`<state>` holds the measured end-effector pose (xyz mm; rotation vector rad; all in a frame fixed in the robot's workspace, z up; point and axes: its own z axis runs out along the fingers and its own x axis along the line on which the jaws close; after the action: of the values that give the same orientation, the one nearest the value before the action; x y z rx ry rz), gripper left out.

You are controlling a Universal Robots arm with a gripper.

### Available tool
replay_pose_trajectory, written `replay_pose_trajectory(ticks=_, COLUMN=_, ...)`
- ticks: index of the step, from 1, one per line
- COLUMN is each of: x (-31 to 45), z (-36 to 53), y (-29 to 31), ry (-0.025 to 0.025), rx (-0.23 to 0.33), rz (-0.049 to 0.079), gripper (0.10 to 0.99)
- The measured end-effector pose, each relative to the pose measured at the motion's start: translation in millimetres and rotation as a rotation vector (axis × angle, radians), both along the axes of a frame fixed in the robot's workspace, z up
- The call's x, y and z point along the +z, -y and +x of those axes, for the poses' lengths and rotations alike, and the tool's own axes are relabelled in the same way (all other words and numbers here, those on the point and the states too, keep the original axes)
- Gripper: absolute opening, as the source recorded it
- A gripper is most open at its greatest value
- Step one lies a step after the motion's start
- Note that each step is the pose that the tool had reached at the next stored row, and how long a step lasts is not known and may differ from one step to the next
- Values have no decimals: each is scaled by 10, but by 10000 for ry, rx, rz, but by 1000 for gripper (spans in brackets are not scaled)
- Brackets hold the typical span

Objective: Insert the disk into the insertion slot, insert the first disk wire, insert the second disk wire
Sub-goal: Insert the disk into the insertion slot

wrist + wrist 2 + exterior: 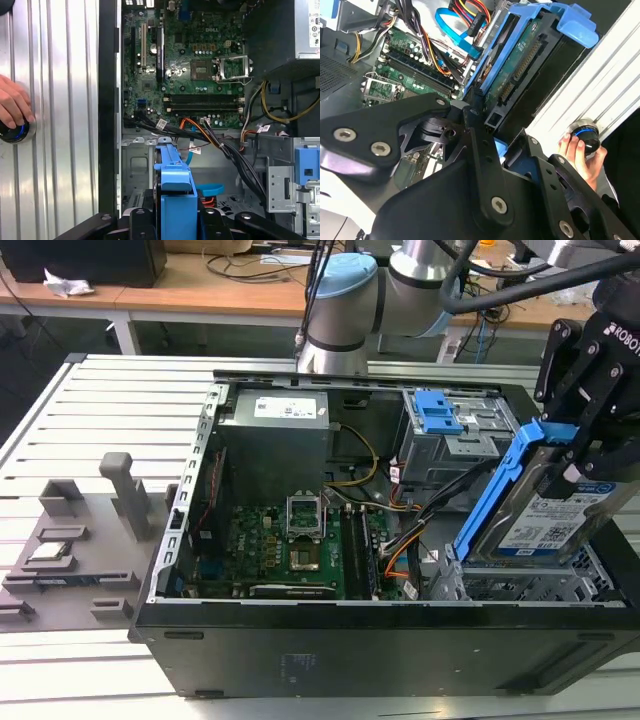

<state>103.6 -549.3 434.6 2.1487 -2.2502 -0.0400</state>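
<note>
Grips the disk [540, 515] by its upper end: gripper [572, 462] closed narrow on the blue carrier, at about three o'clock in the exterior view. Holds it tilted rather than flat, with the long axis running from one o'clock at the clamped end down to seven o'clock at the free end. Finds the slot [520, 592] just under that free end (the low perforated cage at four o'clock, not the taller cage [455, 430] with the blue tab up at one o'clock). Brings the lower edge to the cage rim, though cannot tell whether touching or just apart. Judged from the steep tilt and the body standing mostly above the cage: not seated yet.

Looks along the carrier [175, 192] in the first wrist view, toward the board [195, 65], with the wires [220, 140] strung across between them. Shows a bare connector edge on the disk [520, 65] in the second wrist view, so nothing plugged in.

Also catches a hand [12, 105] on a knob [15, 132] on the table [60, 100], well apart from the case.
</note>
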Motion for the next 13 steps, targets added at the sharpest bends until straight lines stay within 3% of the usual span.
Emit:
replay_pose_trajectory(ticks=9, x=-217, z=-5, y=0, ry=0, rx=0, rz=0, gripper=365)
replay_pose_trajectory(ticks=13, x=-280, z=-5, y=0, ry=1, rx=0, rz=0, gripper=365)
